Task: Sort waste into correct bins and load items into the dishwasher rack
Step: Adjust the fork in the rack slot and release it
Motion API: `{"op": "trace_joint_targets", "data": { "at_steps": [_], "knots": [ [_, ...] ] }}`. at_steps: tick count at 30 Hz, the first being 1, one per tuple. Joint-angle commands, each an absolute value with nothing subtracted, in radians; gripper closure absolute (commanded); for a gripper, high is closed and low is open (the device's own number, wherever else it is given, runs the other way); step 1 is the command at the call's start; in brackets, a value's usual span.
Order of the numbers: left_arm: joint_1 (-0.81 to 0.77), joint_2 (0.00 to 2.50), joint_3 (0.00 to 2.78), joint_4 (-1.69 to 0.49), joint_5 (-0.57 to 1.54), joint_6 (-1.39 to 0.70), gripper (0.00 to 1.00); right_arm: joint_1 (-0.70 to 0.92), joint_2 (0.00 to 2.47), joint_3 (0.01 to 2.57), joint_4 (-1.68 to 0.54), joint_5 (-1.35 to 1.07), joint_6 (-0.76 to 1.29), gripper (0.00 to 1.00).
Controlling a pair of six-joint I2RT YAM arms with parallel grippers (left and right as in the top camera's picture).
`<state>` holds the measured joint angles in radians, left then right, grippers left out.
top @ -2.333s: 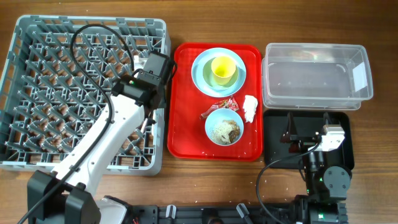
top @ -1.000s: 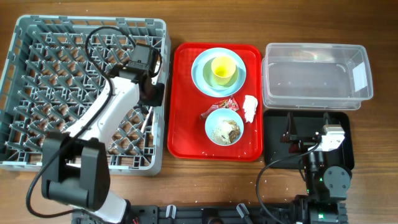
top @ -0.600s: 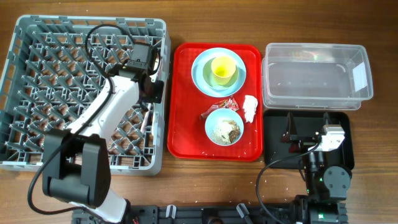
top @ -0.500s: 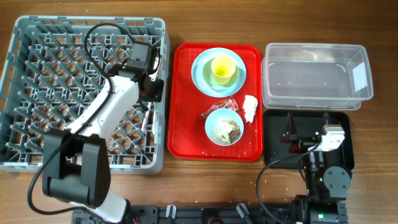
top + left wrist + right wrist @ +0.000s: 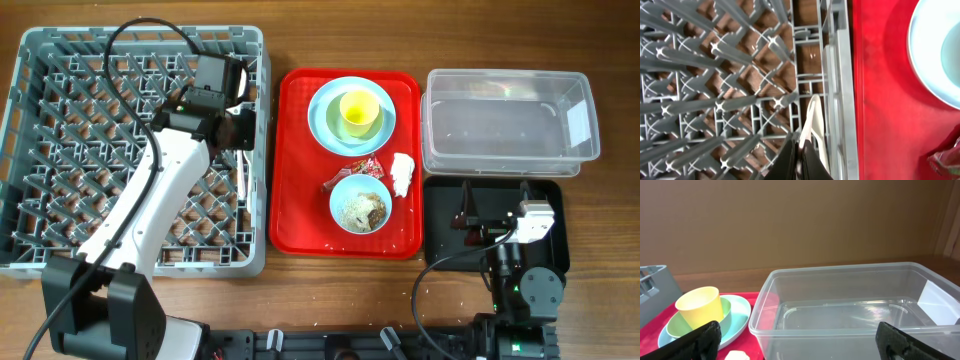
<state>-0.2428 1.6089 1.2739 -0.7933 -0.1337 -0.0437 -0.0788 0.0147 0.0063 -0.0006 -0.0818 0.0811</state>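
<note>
The bench [image 5: 330, 300] is brown wood with a lengthwise grain. Four things sit directly on it, side by side. The dishwasher rack [image 5: 140, 36] fills the left part. Just beside it, near the middle, lies the flat red tray [image 5: 295, 200], a narrow strip of wood showing between the two. On the right, the clear tub [image 5: 505, 166] stands at the far side and the black tray [image 5: 438, 225] at the near side, their edges touching or almost so. A few pale specks [image 5: 428, 292] dot the bare wood near the front edge.
</note>
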Motion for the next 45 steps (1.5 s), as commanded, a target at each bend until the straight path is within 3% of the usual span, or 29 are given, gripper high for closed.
{"op": "trace_joint_targets", "data": {
  "at_steps": [1,6,9,12,13,16,18,19,20,25,30,45],
  "knots": [
    [-0.245,1.616,1.276,-0.797,-0.1,-0.06,0.92,-0.083,0.011,0.005,0.002,-0.078,0.081,0.0],
    [-0.245,1.618,1.276,-0.821,-0.086,-0.06,0.89,-0.083,0.011,0.005,0.002,-0.078,0.081,0.0],
    [-0.245,1.618,1.276,-0.838,-0.086,-0.062,0.76,-0.083,0.011,0.005,0.002,-0.078,0.081,0.0],
    [-0.245,1.606,1.28,-0.83,-0.08,-0.165,0.76,-0.083,0.011,0.005,0.002,-0.078,0.081,0.0],
    [-0.245,1.591,1.286,-0.83,-0.042,-0.197,0.75,-0.083,0.011,0.005,0.002,-0.078,0.081,0.0],
    [-0.245,1.512,1.292,-0.82,0.263,-0.252,0.6,-0.083,0.011,0.005,0.002,-0.079,0.081,0.0],
    [-0.248,1.499,1.291,-0.836,0.397,-0.253,0.64,-0.083,0.011,0.005,0.002,-0.078,0.081,0.0],
    [-0.259,1.506,1.291,-0.857,0.373,-0.253,0.71,-0.083,0.011,0.005,0.002,-0.078,0.081,0.0],
    [-0.266,1.513,1.288,-0.867,0.32,-0.266,0.72,-0.083,0.011,0.005,0.002,-0.078,0.081,0.0],
    [-0.3,1.565,1.259,-0.847,0.043,-0.353,0.72,-0.083,0.011,0.005,0.002,-0.078,0.081,0.0],
    [-0.299,1.649,1.259,-0.801,0.024,-0.353,0.66,-0.083,0.011,0.005,0.002,-0.078,0.081,0.0],
    [-0.345,1.751,1.259,-0.844,-0.035,-0.353,0.75,-0.083,0.011,0.005,0.002,-0.078,0.081,0.0]
  ]
}}
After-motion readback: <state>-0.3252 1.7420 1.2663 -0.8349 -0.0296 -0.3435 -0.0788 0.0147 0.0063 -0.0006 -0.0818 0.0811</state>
